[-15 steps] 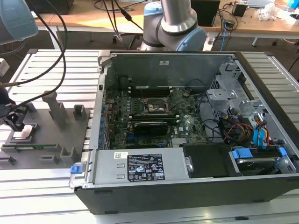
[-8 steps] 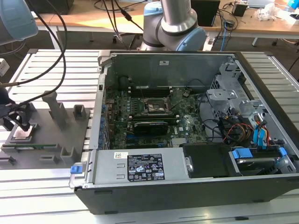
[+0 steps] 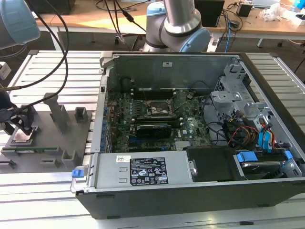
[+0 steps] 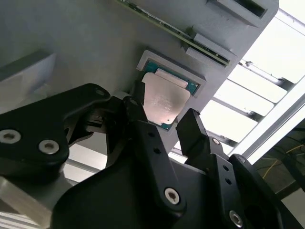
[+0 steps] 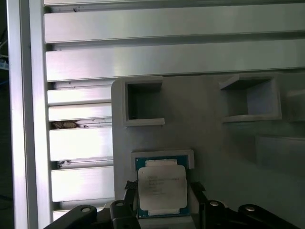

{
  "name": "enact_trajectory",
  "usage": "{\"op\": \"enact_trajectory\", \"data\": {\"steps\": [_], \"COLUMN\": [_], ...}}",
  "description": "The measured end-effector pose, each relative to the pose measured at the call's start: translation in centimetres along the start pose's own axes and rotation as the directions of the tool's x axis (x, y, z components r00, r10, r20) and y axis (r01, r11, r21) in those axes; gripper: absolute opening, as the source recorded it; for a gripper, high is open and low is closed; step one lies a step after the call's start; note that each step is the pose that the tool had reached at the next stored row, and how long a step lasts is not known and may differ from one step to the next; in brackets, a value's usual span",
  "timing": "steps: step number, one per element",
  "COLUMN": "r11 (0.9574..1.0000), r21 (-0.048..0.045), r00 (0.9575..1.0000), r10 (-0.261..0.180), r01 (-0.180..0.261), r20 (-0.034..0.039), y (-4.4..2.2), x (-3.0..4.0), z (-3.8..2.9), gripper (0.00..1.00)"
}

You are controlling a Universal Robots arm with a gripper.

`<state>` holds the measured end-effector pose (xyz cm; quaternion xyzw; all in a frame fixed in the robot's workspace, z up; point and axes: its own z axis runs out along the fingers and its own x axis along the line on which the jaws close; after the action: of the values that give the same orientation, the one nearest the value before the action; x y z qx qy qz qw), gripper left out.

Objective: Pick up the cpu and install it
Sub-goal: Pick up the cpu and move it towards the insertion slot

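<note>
The cpu, a flat square chip with a shiny silver top and a green border, lies in its raised nest on the grey fixture tray at the exterior view's left. My gripper is down over it. In both wrist views the black fingers sit on two opposite sides of the cpu, and the gripper is part open around it. The chip still rests in the nest. The motherboard socket lies open in the middle of the computer case.
The open computer case takes up the centre and the exterior view's right, with cables and drive bays inside. Upright grey posts and square pockets stand on the tray near the gripper. A thin green memory stick lies in a tray slot.
</note>
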<state>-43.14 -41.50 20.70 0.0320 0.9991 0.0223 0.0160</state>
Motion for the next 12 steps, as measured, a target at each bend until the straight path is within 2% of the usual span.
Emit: {"op": "enact_trajectory", "data": {"steps": [6, 10, 12], "r11": [1.0000, 1.0000, 1.0000], "r21": [0.0001, 0.0003, 0.0003], "r00": [1.0000, 1.0000, 1.0000], "r10": [0.000, 0.000, 0.000], "r01": [0.000, 0.000, 0.000], "r20": [0.0001, 0.0001, 0.0001], "y": [0.00, 0.00, 0.00], "x": [0.00, 0.00, 0.00], "z": [0.01, 0.01, 0.00], "gripper": [0.55, 0.80, 0.80]}}
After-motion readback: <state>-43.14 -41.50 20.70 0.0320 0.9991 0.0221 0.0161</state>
